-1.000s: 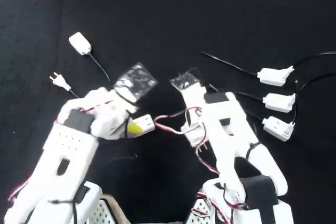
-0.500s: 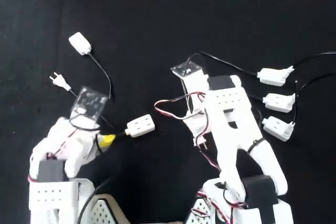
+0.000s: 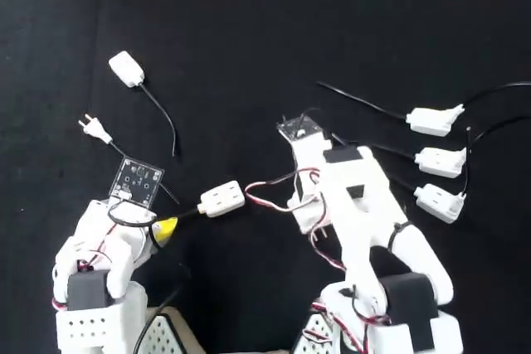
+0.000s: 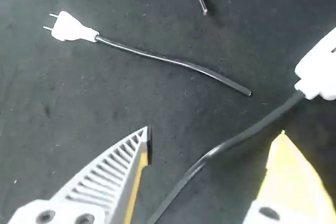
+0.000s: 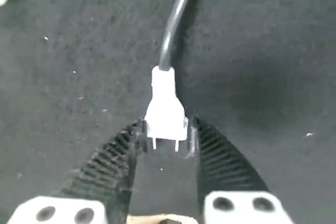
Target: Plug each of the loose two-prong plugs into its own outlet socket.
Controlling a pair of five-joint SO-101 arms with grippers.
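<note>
Right gripper (image 5: 166, 128) pinches a plug (image 5: 165, 109) mid-worktop (image 3: 249, 39), right at its prong end (thin hold), so it may twist out on lifting. Left gripper (image 4: 214, 132) gapes over the socket (image 3: 222, 198) cord (image 4: 231, 141), front-left; second plug (image 3: 96, 128) lies by the left edge.

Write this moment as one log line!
left tool open over black cable | right tool shut on small white plastic two-prong plug
</note>
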